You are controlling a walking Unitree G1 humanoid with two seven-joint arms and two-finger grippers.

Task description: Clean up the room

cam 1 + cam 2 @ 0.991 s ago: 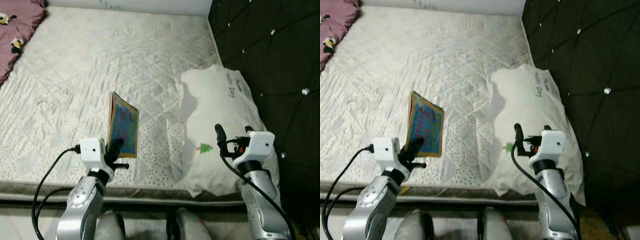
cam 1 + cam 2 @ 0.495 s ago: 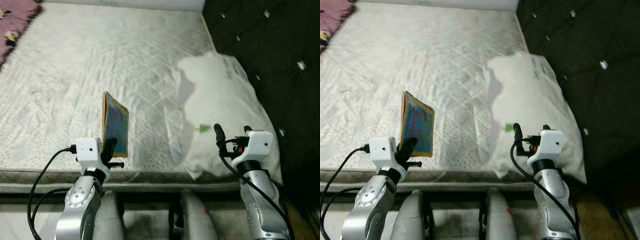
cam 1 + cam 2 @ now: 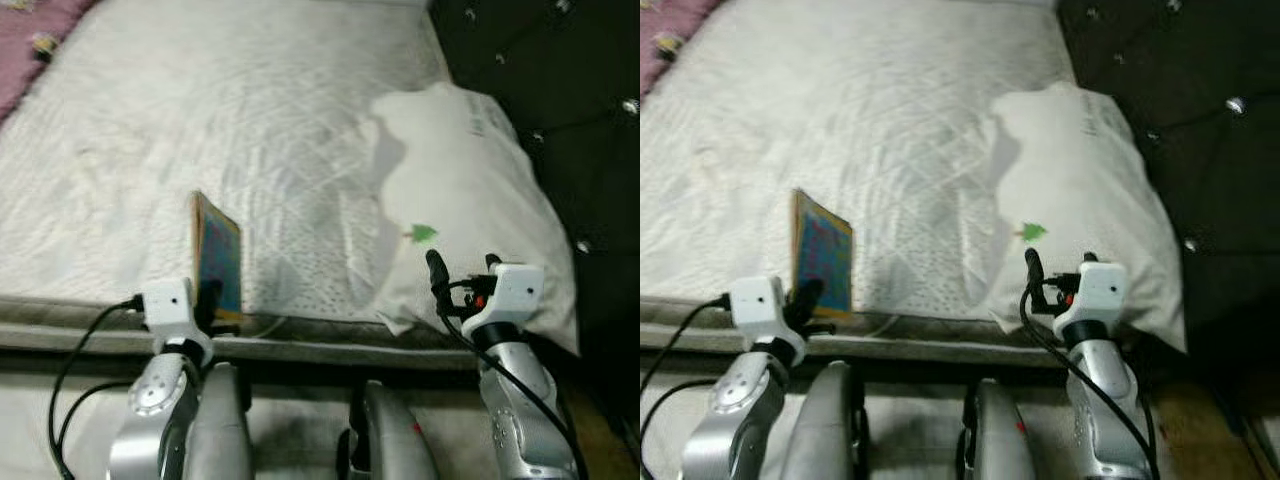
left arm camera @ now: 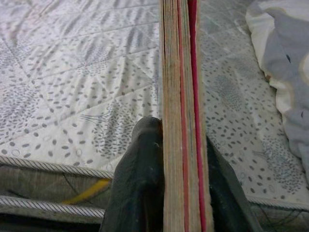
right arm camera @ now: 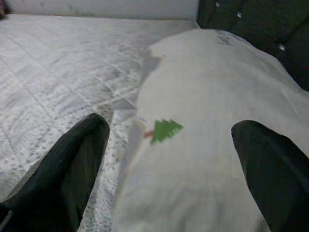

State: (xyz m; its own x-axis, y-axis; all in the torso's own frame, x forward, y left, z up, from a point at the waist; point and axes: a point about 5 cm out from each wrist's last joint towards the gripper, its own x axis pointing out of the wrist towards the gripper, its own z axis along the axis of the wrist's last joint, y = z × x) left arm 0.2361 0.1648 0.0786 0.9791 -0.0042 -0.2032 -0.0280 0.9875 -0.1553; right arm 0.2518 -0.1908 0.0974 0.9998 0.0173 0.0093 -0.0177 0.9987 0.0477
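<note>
A thin picture book (image 3: 218, 258) with a colourful cover stands upright above the near edge of the white mattress (image 3: 230, 110). My left gripper (image 3: 212, 300) is shut on its lower edge; the left wrist view looks along the book's page edges (image 4: 181, 111) between the two black fingers (image 4: 140, 188). Held low in front of the bed, my right gripper (image 3: 462, 272) is open and holds nothing, just before a white pillow (image 3: 470, 190) with a small green tree print (image 5: 164, 130).
A black tufted headboard (image 3: 560, 80) runs along the right side of the bed. A purple blanket (image 3: 30, 40) lies at the far left corner. My own legs (image 3: 300, 430) stand close against the mattress's front edge (image 3: 300, 345).
The head camera has pulled back and tilted, so the bed's front edge now sits higher in view. The book in my left gripper has come back to that edge. The right gripper stays open.
</note>
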